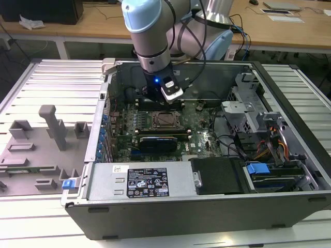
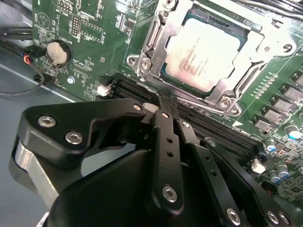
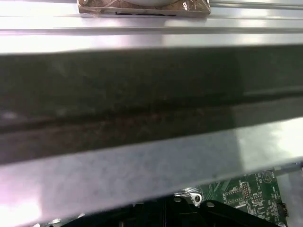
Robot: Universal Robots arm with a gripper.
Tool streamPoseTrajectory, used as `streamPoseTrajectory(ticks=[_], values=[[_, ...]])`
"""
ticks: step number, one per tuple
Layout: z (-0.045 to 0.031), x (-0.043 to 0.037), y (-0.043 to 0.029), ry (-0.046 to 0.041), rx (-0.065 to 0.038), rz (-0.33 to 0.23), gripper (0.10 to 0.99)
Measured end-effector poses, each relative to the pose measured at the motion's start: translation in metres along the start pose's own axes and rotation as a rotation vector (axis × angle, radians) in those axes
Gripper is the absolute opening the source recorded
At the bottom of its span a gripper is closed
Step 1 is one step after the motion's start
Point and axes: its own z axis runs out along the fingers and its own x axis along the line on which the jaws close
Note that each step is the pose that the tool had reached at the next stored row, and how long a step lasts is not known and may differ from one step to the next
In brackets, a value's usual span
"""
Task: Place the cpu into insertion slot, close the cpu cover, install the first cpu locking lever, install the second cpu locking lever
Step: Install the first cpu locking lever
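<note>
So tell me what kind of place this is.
Probably a lab or workshop bench for computer assembly: an open desktop case lies on a slatted metal table, its motherboard exposed, with grey fixtures beside it and wooden desks behind.

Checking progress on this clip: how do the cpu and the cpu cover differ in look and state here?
In the second wrist view, the cpu is a solid pale silver-grey square lying flat in the socket; the cpu cover is an open frame with a window, closed down around the chip's edges. The cpu has a plain matte top with faint print; the cpu cover is shinier, with screws at its corners. Both are metal, square and lie level with the board.
</note>
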Motion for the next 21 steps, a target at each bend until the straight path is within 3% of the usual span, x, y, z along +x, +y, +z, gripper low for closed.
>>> streamPoseTrajectory(ticks=[6,13,15,16,21], values=[[0.0045,-0.0003,-0.0006,-0.0008,0.001,0.005,0.106],[0.0037,-0.0009,-0.0002,-0.002,0.004,0.005,0.106],[-0.0008,-0.0018,0.0004,-0.0022,0.01,0.003,0.106],[-0.0053,-0.0029,0.0012,-0.0036,0.02,0.001,0.106],[-0.0181,-0.006,0.0035,-0.0065,0.042,-0.005,0.106]])
